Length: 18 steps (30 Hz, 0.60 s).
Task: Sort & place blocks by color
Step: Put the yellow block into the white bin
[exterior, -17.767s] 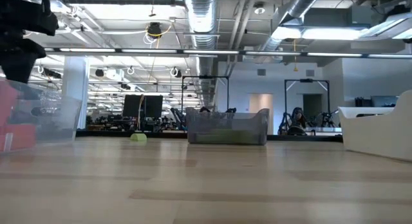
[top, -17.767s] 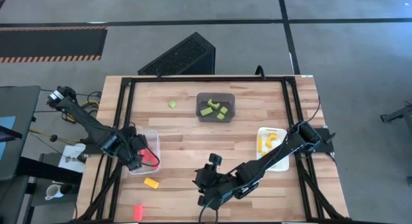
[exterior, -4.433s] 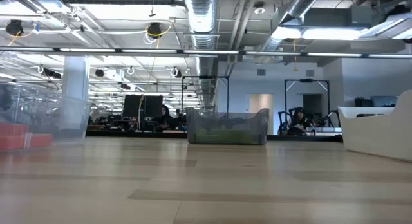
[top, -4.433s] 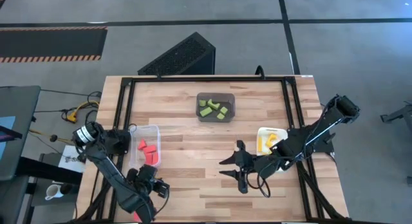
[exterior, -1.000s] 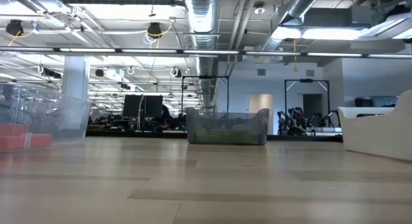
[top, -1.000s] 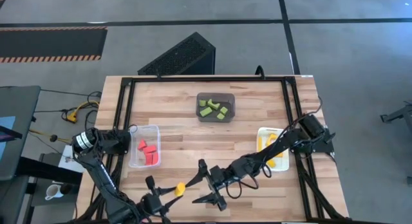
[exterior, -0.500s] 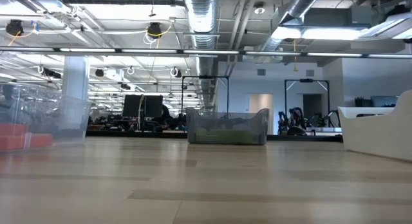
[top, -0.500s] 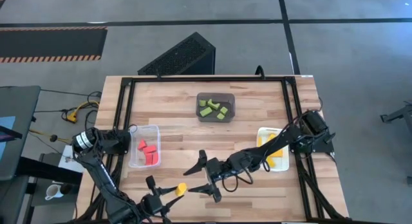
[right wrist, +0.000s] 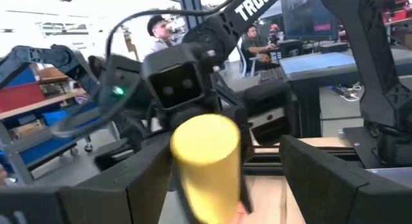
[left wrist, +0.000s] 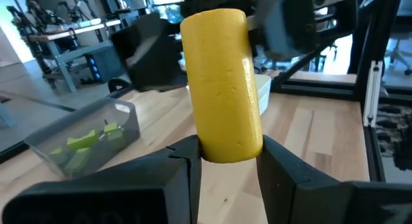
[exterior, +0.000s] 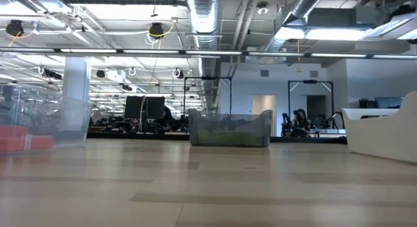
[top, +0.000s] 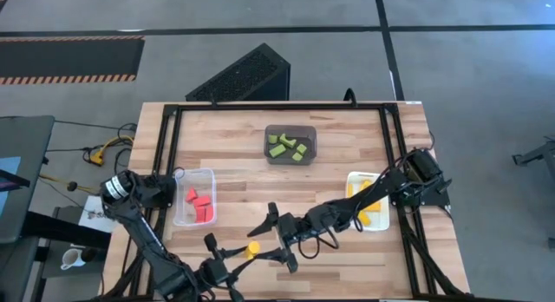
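My left pincer [top: 240, 253] pinches a yellow cylinder block [top: 252, 247] over the near desk [top: 251, 180]; my right pincer [top: 270, 233], spread, flanks it.

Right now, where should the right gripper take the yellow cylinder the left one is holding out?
Probably the free upper end of the yellow cylinder: the left gripper clamps its lower end, cylinder upright. The right gripper is open and facing it, so close across the round sides above those fingers.
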Each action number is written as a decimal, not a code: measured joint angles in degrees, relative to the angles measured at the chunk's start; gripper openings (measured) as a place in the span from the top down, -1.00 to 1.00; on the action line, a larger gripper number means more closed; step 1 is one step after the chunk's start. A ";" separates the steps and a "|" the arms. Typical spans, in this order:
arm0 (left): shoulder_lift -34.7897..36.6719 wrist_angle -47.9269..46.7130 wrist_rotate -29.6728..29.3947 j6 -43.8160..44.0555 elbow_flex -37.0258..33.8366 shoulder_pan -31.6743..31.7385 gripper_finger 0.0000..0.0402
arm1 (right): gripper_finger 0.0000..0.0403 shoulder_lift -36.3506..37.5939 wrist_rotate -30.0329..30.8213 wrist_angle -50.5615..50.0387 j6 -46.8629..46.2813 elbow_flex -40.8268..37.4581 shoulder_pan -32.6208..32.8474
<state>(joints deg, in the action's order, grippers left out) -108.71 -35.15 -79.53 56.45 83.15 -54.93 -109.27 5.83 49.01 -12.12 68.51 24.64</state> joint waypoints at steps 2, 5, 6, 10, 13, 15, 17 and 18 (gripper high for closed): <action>0.00 3.78 1.57 -4.51 0.00 0.87 0.59 | -0.52 0.00 -0.01 -0.22 -0.01 0.00 0.00; 0.00 9.50 2.04 -10.79 0.00 2.04 0.59 | -0.50 0.00 0.00 -0.17 0.00 0.00 0.03; 0.00 10.96 2.10 -12.63 0.00 2.32 0.59 | -0.48 0.00 -0.02 -0.22 0.00 0.00 0.07; 0.00 14.81 2.08 -17.39 0.00 3.03 0.59 | -0.28 0.00 -0.31 -0.17 0.00 0.02 0.13; 0.00 15.35 2.05 -17.92 0.00 3.32 0.59 | 0.01 0.00 -0.48 -0.20 0.29 0.02 0.25; 0.00 15.32 1.85 -17.48 0.00 3.34 0.59 | 0.24 0.01 -0.54 -0.10 1.95 0.02 0.59; 0.00 14.68 2.77 -17.65 -0.01 3.21 0.64 | 0.40 0.09 -0.99 -0.04 3.24 0.02 0.98; 0.04 14.64 3.76 -17.56 -0.07 3.20 0.72 | 0.39 0.62 -0.97 -1.36 4.08 0.04 1.33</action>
<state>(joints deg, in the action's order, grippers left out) -108.66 -20.50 -75.77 38.90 83.09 -51.73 -108.65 4.85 47.64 -8.04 68.55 25.97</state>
